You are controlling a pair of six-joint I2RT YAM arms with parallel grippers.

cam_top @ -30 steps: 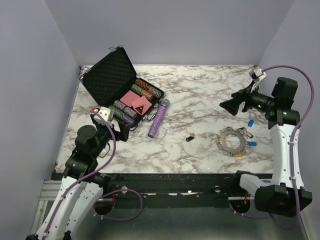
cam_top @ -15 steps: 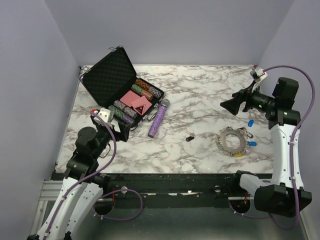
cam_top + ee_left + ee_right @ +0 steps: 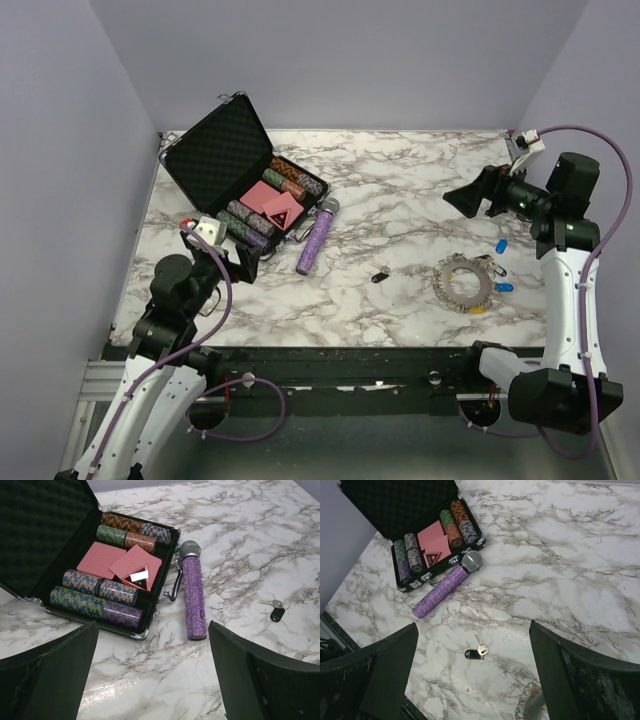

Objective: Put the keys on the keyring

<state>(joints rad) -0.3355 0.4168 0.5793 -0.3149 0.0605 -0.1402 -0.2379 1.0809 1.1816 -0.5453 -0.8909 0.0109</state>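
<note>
We see the keyring (image 3: 465,283) lying flat on the marble worktop (image 3: 400,170), close to the right edge and nearer the front edge than the far one. It is a silver ring packed all round with small silver keys that fan outward like a wreath, and the marble shows through its open middle. A yellow cap (image 3: 478,309) shows on its front side. A blue-capped key (image 3: 505,288) lies at its right side; we cannot tell whether that one is on the ring. A second blue-capped key (image 3: 501,245) lies apart from the ring, toward the far edge. One loose silver key (image 3: 380,275) with a black fob rests alone near the middle of the worktop, between the keyring and the purple glittery tube (image 3: 317,238). In the right wrist view its silver blade sticks out from a silver head, beside the black fob.

The right gripper (image 3: 465,198) hangs in the air over the right part of the worktop, toward the far right corner. Its jaws are spread wide with nothing between them. The left gripper (image 3: 243,262) sits near the left edge, just beside the front end of the open black case (image 3: 215,150) of poker chips (image 3: 295,180). Its jaws are equally wide apart and it holds nothing.
</note>
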